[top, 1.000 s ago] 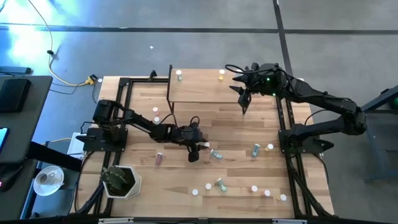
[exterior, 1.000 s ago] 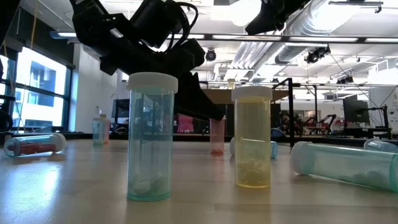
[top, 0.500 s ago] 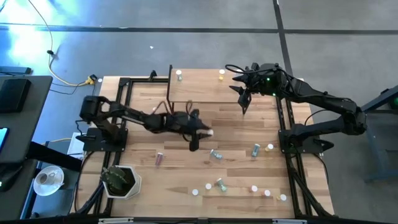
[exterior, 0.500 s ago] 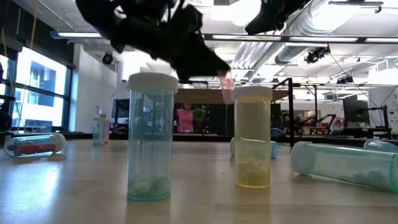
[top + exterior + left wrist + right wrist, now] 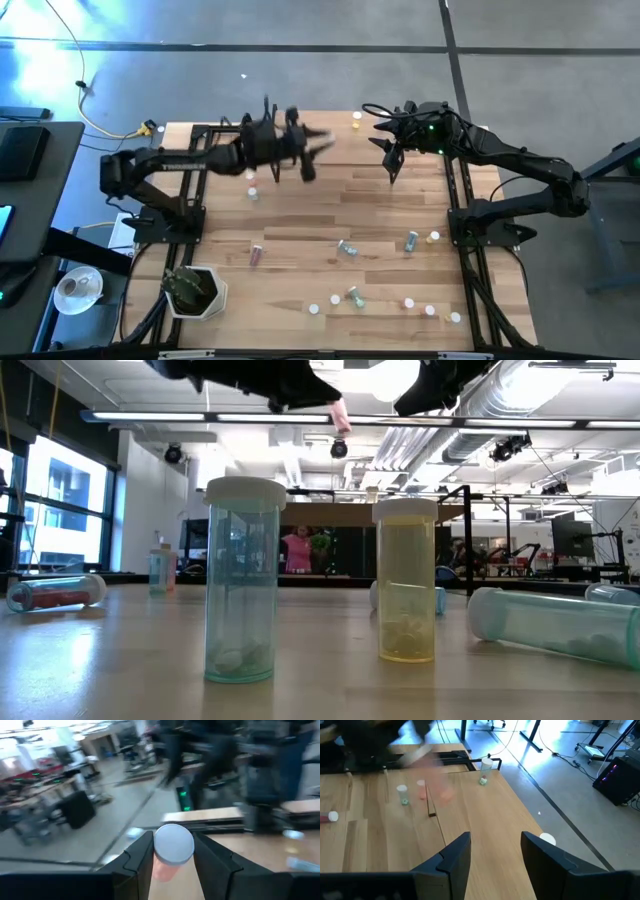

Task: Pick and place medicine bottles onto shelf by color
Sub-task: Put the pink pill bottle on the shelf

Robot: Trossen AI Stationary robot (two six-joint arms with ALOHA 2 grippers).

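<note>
Left gripper (image 5: 172,855) is up over the shelf (image 5: 340,150) at about 12 o'clock on the table (image 5: 300,210), its dark fingers pinching a little round pink bottle (image 5: 172,851) with a smooth white cap, though it's pretty blurred from above. Right gripper (image 5: 492,851) hangs by the shelf's 3 o'clock end with its fingers spread and nothing between them. Many of the other clear plastic cylinder bottles are scattered on the butcher-block wood toward 6 o'clock, like a teal one (image 5: 243,580) and a yellow one (image 5: 406,580) standing upright.
</note>
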